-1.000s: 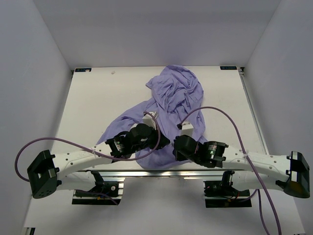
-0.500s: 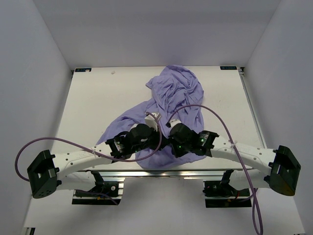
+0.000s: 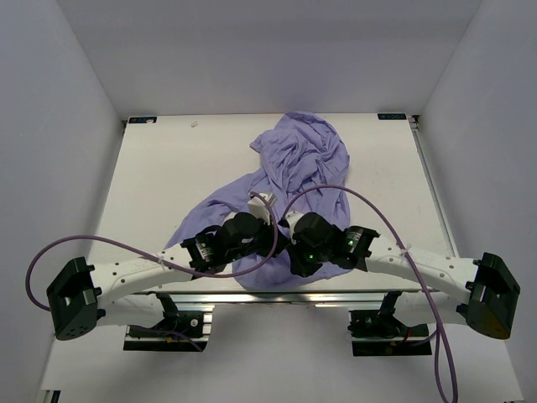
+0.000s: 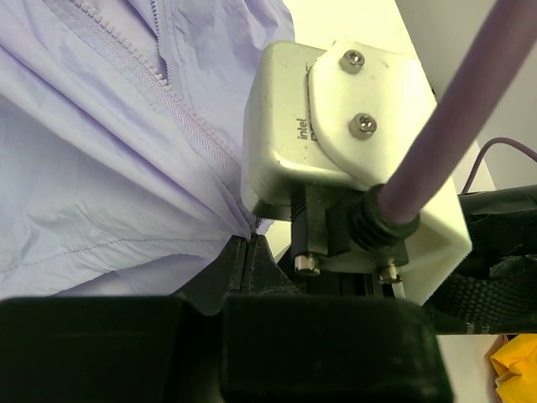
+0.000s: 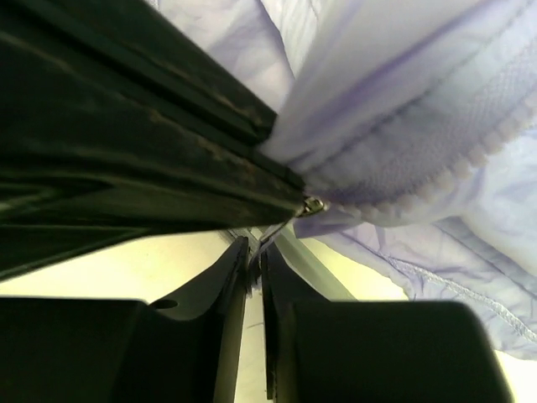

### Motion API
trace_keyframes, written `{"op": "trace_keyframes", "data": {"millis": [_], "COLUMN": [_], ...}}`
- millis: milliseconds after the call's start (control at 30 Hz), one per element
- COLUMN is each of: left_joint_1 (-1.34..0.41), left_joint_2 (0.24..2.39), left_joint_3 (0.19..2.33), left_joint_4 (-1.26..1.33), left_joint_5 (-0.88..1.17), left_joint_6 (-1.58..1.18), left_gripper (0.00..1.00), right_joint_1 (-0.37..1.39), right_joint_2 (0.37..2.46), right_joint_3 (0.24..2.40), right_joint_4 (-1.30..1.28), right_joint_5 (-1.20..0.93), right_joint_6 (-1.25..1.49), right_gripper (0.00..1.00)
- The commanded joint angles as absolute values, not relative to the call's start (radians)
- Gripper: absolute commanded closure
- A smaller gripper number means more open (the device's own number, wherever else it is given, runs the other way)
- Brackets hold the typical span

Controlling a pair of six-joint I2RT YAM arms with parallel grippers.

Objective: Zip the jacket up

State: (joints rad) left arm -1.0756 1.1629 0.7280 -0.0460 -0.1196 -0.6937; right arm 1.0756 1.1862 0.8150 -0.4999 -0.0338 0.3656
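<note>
The lavender jacket (image 3: 302,155) lies crumpled on the white table, one part trailing down to the near edge between the arms. My left gripper (image 3: 277,238) is shut on the fabric beside the zipper; in the left wrist view its tips (image 4: 246,250) pinch the jacket (image 4: 101,168) below the zipper teeth (image 4: 191,117). My right gripper (image 3: 290,250) meets it from the right. In the right wrist view its tips (image 5: 254,252) are closed on the thin metal zipper pull (image 5: 270,236), which hangs from the slider (image 5: 312,204) at the jacket's edge (image 5: 419,151). The left gripper's black fingers (image 5: 126,126) fill that view's upper left.
The white table (image 3: 168,168) is boxed in by grey walls. A metal rail (image 3: 277,294) runs along the near edge. Purple cables (image 3: 369,197) loop over both arms. The right wrist's white camera housing (image 4: 336,143) sits close beside the left gripper.
My right arm has swung left and forward, bringing its gripper up against the left gripper at the jacket's lower edge. The left arm has stayed put, holding the fabric.
</note>
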Motion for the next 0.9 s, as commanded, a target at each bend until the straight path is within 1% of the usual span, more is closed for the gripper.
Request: {"op": "trace_keyframes", "data": {"millis": [0, 100, 133, 167, 400, 667, 867], "left_joint_1": [-1.081, -1.081, -1.081, -1.081, -1.081, -1.081, -1.081], "left_joint_2": [1.137, 1.141, 1.144, 1.141, 1.144, 1.147, 1.150], "left_joint_3": [0.746, 0.753, 0.755, 0.753, 0.750, 0.747, 0.747], "left_joint_4": [-0.046, -0.055, -0.058, -0.058, -0.052, -0.048, -0.057], "left_joint_5": [-0.135, -0.138, -0.138, -0.138, -0.124, -0.083, -0.035], "left_joint_6": [-0.677, -0.673, -0.672, -0.669, -0.660, -0.634, -0.612], "left_gripper": [1.00, 1.00, 1.00, 1.00, 1.00, 1.00, 1.00], "right_joint_1": [1.072, 1.074, 1.074, 1.071, 1.060, 1.020, 0.994], "right_joint_2": [1.166, 1.166, 1.166, 1.167, 1.158, 1.101, 1.107], "right_joint_3": [0.818, 0.847, 0.868, 0.876, 0.913, 0.928, 0.953], "right_joint_4": [-0.525, -0.587, -0.610, -0.644, -0.684, -0.626, -0.577], "right_joint_5": [-0.026, 0.055, 0.111, 0.130, 0.187, 0.235, 0.333], "right_joint_6": [0.364, 0.373, 0.383, 0.385, 0.406, 0.385, 0.360], "right_gripper": [0.84, 0.92, 0.98, 1.00, 1.00, 1.00, 1.00]}}
